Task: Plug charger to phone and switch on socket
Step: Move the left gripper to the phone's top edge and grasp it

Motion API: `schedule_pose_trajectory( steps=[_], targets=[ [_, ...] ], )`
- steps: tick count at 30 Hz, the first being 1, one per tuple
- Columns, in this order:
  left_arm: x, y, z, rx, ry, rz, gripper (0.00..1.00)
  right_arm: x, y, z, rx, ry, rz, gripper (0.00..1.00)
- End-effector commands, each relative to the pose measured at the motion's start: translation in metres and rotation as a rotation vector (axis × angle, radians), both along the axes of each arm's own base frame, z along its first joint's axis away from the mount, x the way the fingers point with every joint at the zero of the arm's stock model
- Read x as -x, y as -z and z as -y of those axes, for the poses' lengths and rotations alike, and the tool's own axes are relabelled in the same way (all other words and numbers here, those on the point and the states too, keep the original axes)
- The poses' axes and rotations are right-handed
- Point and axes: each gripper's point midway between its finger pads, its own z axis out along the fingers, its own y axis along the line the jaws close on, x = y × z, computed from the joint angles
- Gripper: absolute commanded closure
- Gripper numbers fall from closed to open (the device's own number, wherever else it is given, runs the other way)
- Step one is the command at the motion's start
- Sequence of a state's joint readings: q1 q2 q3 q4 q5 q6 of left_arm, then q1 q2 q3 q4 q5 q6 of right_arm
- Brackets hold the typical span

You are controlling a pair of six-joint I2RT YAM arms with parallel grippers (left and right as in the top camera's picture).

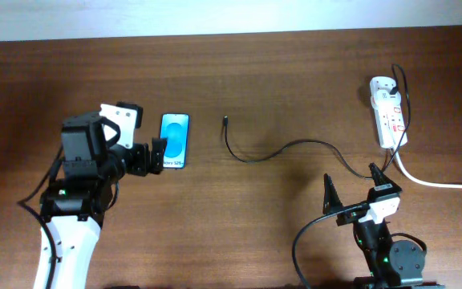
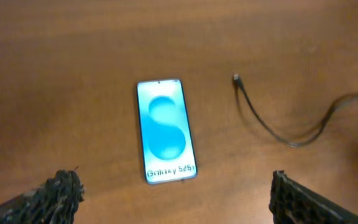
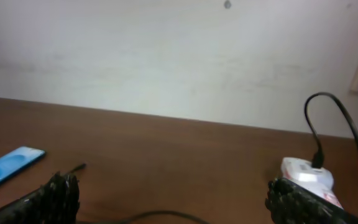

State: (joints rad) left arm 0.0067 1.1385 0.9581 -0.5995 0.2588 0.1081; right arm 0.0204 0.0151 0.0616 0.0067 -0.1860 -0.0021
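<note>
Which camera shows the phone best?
The left wrist view: the phone lies whole and centred, screen up, with its text strip readable. Overhead shows the phone small, its left edge partly covered by the left gripper. The right wrist view catches only a foreshortened part of the phone at the left edge.

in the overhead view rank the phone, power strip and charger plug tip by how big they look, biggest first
1. power strip
2. phone, slightly smaller
3. charger plug tip, by far the smallest

Overhead looks down; both wrist views, nearer, share the phone (image 2: pixel 165 130).
</note>
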Motion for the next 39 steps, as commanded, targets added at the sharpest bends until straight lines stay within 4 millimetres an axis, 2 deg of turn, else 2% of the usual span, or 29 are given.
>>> schedule_pose_trajectory(
  steps=[1,4,10,13,15,17,19,26,34,39],
  targets=[
    [-0.004,-0.009,0.004,0.017,0.009,0.016,0.01,0.009,-0.043,-0.006,-0.02,-0.035,0.033,0.02],
    [-0.006,-0.011,0.004,0.017,0.009,0.031,0.01,0.008,-0.066,-0.006,-0.016,-0.034,-0.051,0.02],
    [-0.006,-0.011,0.004,0.017,0.008,0.029,0.01,-0.002,-0.098,-0.006,-0.014,-0.033,-0.224,0.02],
    [-0.006,-0.011,0.004,0.018,0.008,0.03,0.01,0.0,-0.114,-0.015,-0.019,-0.085,-0.322,0.01],
    [-0.006,-0.012,0.004,0.035,-0.009,0.025,0.01,-0.003,-0.124,-0.018,-0.021,-0.104,-0.305,0.01],
    [-0.008,-0.013,0.004,0.049,-0.022,0.028,0.01,-0.004,-0.133,-0.03,-0.026,-0.18,-0.273,0.01],
    [-0.008,-0.014,0.004,0.049,-0.022,0.032,0.01,-0.004,-0.133,-0.032,-0.027,-0.19,-0.272,0.01],
    [-0.011,-0.01,0.004,0.049,-0.022,0.025,0.01,-0.007,-0.112,-0.03,-0.036,-0.172,-0.376,0.01],
    [-0.03,0.014,0.003,0.07,-0.054,-0.037,0.01,-0.025,-0.1,-0.021,-0.061,-0.104,-0.619,0.01],
    [-0.041,0.027,-0.001,0.07,-0.097,-0.087,0.01,-0.028,-0.104,-0.017,-0.076,-0.07,-0.691,0.02]
  ],
)
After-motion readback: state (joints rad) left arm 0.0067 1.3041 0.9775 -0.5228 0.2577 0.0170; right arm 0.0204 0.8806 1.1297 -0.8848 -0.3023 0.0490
